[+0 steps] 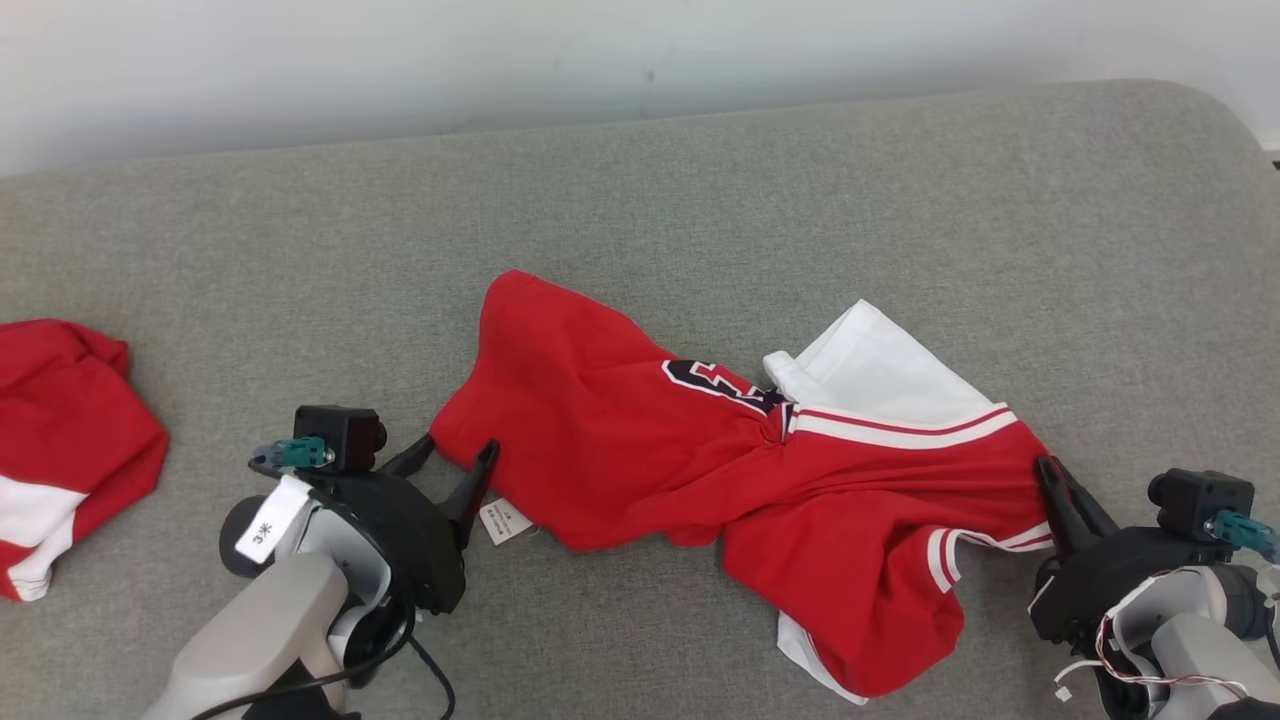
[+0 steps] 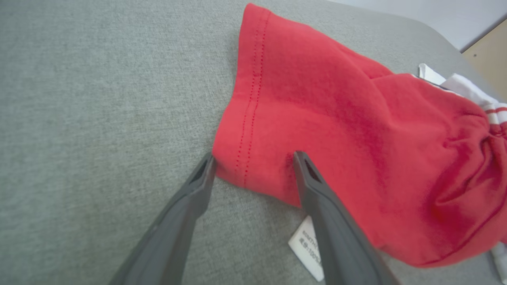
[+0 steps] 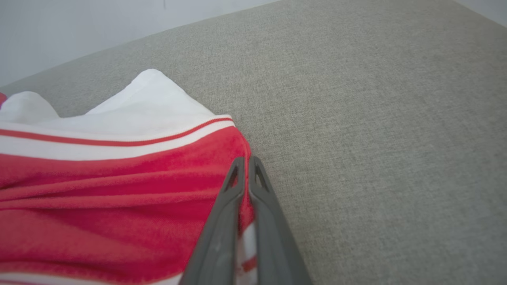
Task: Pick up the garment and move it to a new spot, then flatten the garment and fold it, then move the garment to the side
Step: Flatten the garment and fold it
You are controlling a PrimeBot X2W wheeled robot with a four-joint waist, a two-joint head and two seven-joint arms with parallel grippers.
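Lying twisted on the grey cushion (image 1: 700,180), the garment (image 1: 700,450) runs its long axis from the left gripper (image 1: 460,446) across to the right gripper (image 1: 1052,466). The left gripper's fingers stand spread, straddling the red hem corner just at their tips, with the arm low and angled into the cloth. The right gripper's fingers are pressed together, pinching the striped edge between their tips. For the flattening pull, each arm is already at its own end.

Home-like room: grey upholstered cushion (image 1: 760,190) against white wall (image 1: 500,50)
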